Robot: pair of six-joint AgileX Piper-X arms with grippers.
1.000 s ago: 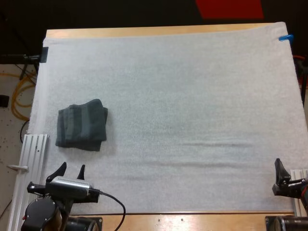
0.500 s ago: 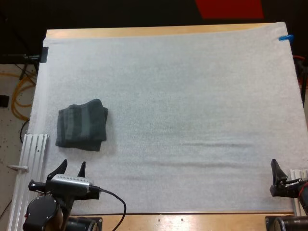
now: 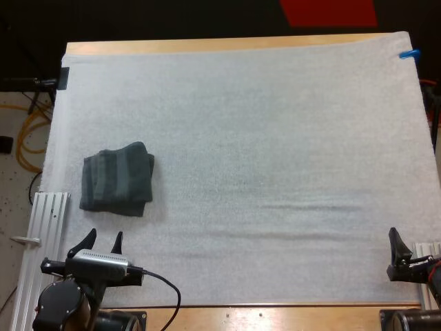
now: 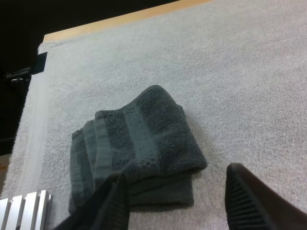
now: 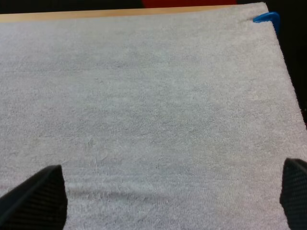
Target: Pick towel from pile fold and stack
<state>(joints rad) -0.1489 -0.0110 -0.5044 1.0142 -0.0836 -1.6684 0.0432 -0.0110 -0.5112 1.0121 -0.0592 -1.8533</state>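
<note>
White mat [image 3: 275, 138] covers nearly the whole wooden table [image 3: 207, 45]; a bare wood strip runs along the far edge. The mat lies flat, with faint creases toward the near right. The high view takes in a ribbed metal rail [image 3: 45, 227] at the mat's near left edge. Folded towel stack [image 3: 117, 181], dark grey-green, sits on the mat's left part, near the rail's far end. The left wrist view resolves its layered folds and woven band, which the high view renders as stripes. Left gripper [image 3: 103, 240] hovers on the near side of the stack, fingers spread wide, gripping nothing. Right gripper [image 5: 163, 194] stands at the near right over bare mat, fingers far apart, empty.
</note>
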